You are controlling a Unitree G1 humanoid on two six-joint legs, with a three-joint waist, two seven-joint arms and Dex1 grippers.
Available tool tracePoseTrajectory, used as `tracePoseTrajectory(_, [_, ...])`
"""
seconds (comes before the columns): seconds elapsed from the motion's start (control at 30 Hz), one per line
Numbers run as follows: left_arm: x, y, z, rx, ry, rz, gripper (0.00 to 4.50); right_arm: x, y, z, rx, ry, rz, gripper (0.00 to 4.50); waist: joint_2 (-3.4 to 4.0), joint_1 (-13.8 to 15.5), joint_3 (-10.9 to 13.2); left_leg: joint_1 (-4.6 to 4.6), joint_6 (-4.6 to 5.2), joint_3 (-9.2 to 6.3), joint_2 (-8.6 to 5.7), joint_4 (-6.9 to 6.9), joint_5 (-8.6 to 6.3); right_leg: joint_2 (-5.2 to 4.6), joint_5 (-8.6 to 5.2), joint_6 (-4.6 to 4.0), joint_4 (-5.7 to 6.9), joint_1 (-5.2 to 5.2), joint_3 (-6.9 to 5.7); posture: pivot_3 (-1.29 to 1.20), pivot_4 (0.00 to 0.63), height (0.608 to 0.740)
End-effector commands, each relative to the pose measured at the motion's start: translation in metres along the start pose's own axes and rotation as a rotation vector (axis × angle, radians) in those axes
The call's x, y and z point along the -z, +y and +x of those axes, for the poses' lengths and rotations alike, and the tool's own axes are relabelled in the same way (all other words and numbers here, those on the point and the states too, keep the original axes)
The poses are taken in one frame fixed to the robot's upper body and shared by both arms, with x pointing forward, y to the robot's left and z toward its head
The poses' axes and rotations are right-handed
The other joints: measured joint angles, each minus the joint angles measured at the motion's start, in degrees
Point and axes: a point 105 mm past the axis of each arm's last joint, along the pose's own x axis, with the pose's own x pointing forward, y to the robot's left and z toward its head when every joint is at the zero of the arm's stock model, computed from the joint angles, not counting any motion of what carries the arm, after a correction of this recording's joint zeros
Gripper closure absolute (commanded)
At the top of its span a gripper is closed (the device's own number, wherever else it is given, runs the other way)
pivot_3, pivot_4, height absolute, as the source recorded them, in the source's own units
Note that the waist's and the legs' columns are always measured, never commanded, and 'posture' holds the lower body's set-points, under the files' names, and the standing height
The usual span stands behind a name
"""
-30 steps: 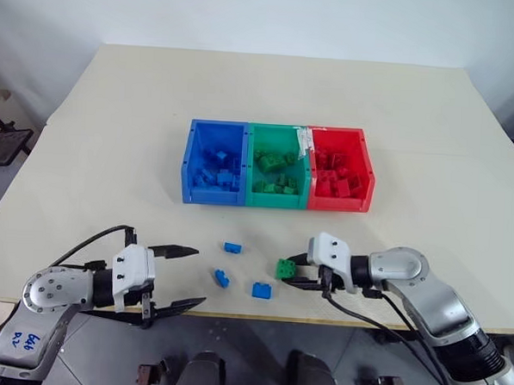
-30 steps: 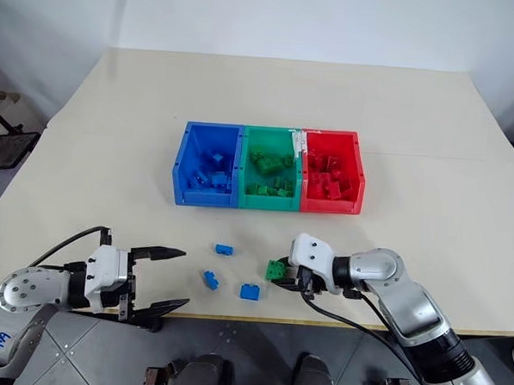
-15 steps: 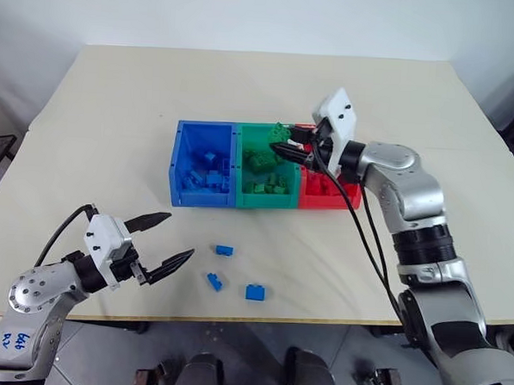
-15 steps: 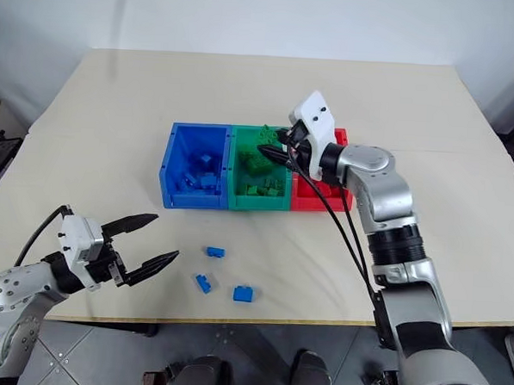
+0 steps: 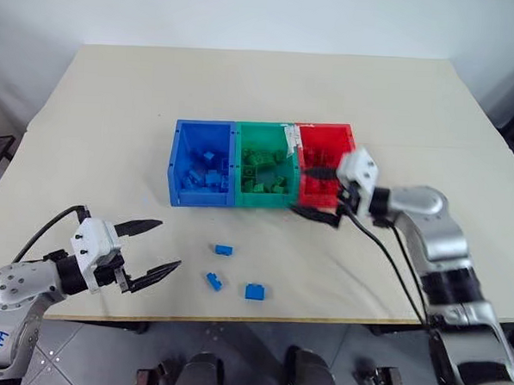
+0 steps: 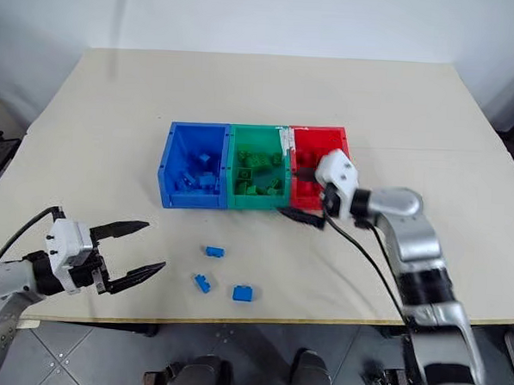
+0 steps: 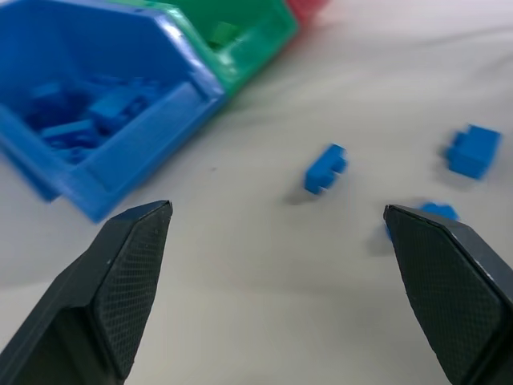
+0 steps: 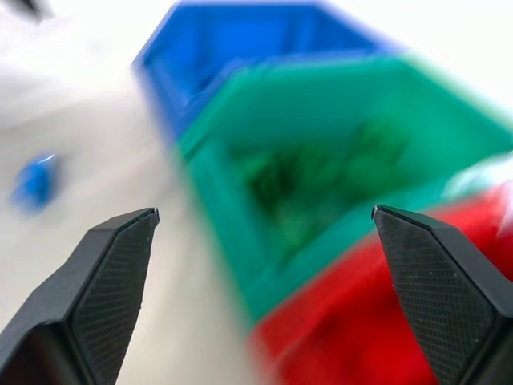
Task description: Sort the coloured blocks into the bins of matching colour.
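Over the near edge of the red bin (image 5: 352, 154), the right gripper (image 5: 319, 194) is hanging with fingers spread and empty. Three blue blocks (image 5: 224, 250) are lying on the table (image 5: 114, 116) beside the left gripper (image 5: 151, 246), also spread wide.

Head cams look down over the table (image 5: 245, 88) from up high; both wrist cams sit low behind open claws, sharing the bins (image 7: 168, 80).

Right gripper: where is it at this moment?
In the head views the right gripper sits open and empty at the near front corner of the red bin, beside the green bin, on the robot's right.
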Motion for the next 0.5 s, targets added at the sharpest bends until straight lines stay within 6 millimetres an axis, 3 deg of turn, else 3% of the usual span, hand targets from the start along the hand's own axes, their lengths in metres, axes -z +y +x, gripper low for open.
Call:
tracePoseTrajectory(0.03, [-0.001, -0.01, 0.005, 0.101, 0.009, 0.026, 0.0, -0.025, 0.009, -0.02, -0.03, -0.042, -0.074, 0.05, 0.01, 0.0, 0.0, 0.02, 0.01, 0.07, 0.0, 0.01, 0.0, 0.0, 0.0, 0.0, 0.0, -0.01, 0.05, 0.0, 0.15, 0.74])
tracePoseTrajectory(0.13, [-0.005, -0.018, 0.025, 0.181, -0.036, 0.078, 0.0, 0.011, 0.027, -0.061, -0.072, 0.179, -0.093, 0.05, 0.01, 0.7, 0.0, 0.13, 0.02, 0.23, 0.04, 0.02, -0.01, 0.02, 0.0, -0.02, 0.01, -0.02, 0.17, 0.0, 0.15, 0.74])
tracePoseTrajectory(0.2, [-0.006, -0.025, 0.031, 0.219, -0.054, 0.086, 0.0, 0.021, 0.042, -0.065, -0.12, 0.226, -0.077, 0.05, -0.06, 1.2, 0.0, 0.11, 0.09, 0.24, 0.02, 0.03, -0.05, 0.0, 0.0, -0.01, -0.03, 0.02, 0.17, 0.0, 0.15, 0.74])
tracePoseTrajectory(0.33, [-0.005, -0.027, 0.032, 0.223, -0.056, 0.086, 0.0, 0.015, 0.062, -0.04, -0.201, 0.169, -0.058, 0.05, -0.06, 0.1, 0.0, 0.17, 0.11, 0.49, 0.05, 0.06, -0.07, 0.02, 0.0, -0.02, 0.0, -0.06, 0.31, 0.0, 0.15, 0.74])
tracePoseTrajectory(0.5, [0.0, -0.024, 0.022, 0.209, -0.022, 0.048, 0.0, 0.002, 0.092, 0.014, -0.325, 0.096, -0.05, 0.05, -0.06, 0.2, 0.0, 0.28, 0.1, 0.53, 0.13, 0.06, -0.07, 0.05, 0.02, -0.08, 0.08, -0.06, 0.34, 0.0, 0.15, 0.74])
